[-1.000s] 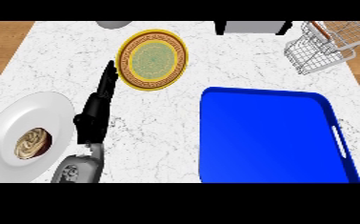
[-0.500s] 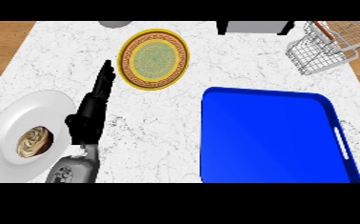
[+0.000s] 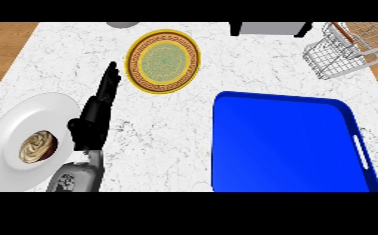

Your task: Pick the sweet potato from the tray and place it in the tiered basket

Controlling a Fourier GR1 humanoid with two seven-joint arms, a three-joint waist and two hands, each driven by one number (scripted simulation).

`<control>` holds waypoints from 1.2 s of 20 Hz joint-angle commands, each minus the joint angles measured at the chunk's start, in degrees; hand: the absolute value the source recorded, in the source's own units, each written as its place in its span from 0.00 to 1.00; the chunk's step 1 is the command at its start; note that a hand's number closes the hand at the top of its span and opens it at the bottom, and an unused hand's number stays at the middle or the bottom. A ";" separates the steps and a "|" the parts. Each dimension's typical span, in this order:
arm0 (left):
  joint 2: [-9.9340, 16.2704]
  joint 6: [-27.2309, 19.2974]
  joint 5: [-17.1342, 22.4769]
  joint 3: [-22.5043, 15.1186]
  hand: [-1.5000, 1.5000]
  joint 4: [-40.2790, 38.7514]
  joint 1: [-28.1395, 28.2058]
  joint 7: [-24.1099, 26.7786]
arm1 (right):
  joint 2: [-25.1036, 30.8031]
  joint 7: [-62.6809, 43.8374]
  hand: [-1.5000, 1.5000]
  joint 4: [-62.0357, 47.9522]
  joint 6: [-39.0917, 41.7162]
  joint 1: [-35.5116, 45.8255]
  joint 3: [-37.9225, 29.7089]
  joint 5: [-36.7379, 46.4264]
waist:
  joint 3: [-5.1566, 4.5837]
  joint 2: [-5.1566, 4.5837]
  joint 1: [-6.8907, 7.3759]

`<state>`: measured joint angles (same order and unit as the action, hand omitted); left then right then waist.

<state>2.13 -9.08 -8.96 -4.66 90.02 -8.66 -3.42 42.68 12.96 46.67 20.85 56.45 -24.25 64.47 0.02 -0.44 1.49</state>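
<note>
Trouble starts with the blue tray (image 3: 288,144): I see no sweet potato on it. My left robot hand (image 3: 96,111) hovers straight-fingered above the bench (image 3: 170,129), holding nothing, well apart from the wire basket (image 3: 341,51); searching could nudge the white plate (image 3: 29,139).

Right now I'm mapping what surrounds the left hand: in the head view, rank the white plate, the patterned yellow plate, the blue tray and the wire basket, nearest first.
From the left hand:
1. White plate, just left.
2. Yellow plate, ahead, slightly right.
3. Blue tray, right.
4. Wire basket, far right corner.
</note>
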 commanded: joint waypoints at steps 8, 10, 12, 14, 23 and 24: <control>-1.25 0.17 -0.34 -1.16 0.50 -0.90 0.05 1.64 | 1.39 -0.47 0.00 -22.31 -4.91 5.44 -6.98 -3.93 | 0.08 -0.43 0.89; -0.57 0.17 -0.58 -0.87 0.50 1.10 -1.04 -1.41 | 2.81 -1.15 0.00 -24.40 -2.31 8.52 -8.49 -5.58 | 0.09 -0.34 1.09; -0.57 0.54 0.21 0.08 0.50 -1.60 -0.95 1.56 | 3.16 1.47 0.00 -25.94 -2.69 7.34 -10.37 -7.74 | 0.08 -0.42 0.62; -1.32 -0.74 -1.09 -0.84 0.50 -0.84 -0.20 1.50 | 3.04 -1.08 0.00 -26.55 -3.91 9.22 -13.58 -10.49 | 0.09 -0.36 0.78; -2.01 -1.45 -1.74 -1.15 0.50 -0.77 -1.76 0.41 | 15.82 -7.86 0.00 -31.89 -5.28 8.25 -24.19 -17.87 | 0.22 -0.78 0.74; 0.01 0.44 0.53 1.09 0.50 -0.78 0.00 1.54 | 18.17 -6.89 0.00 -32.81 -3.21 6.16 -25.64 -19.16 | 0.21 -0.62 0.36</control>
<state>1.17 -9.41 -9.56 -4.86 88.87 -9.23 -1.91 55.44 7.40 16.64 15.97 64.68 -45.95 48.27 0.17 -1.04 2.12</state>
